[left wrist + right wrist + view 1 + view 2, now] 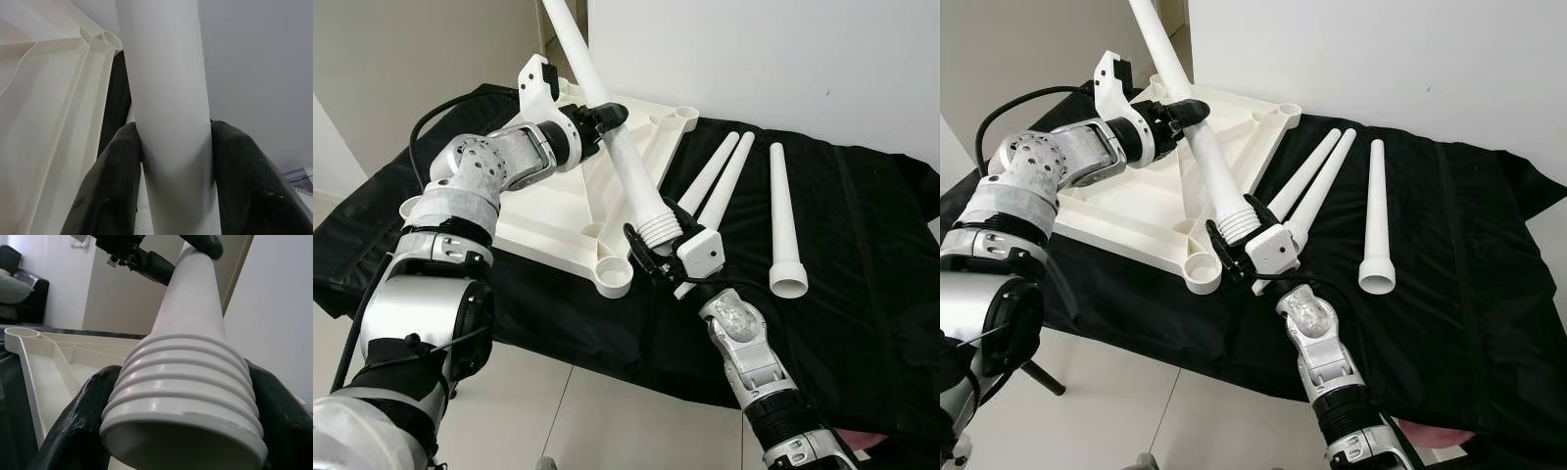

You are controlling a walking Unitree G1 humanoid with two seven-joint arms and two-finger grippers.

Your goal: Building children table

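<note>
Black cloth (pixel 862 294) covers surface, pale wall behind, light floor tiles in front. White tabletop (pixel 568 211) lies upside down near far left corner, round socket (pixel 615 277) at its near corner, close to front edge. Both grippers hold one white leg (pixel 625 162) tilted above tabletop. Left gripper (pixel 607 117) jaws closed on leg's middle. Right gripper (pixel 651 250) jaws closed on leg's ribbed end, just beside socket. Three spare legs (pixel 783 215) lie on cloth toward right. Bare cloth at right edge.
</note>
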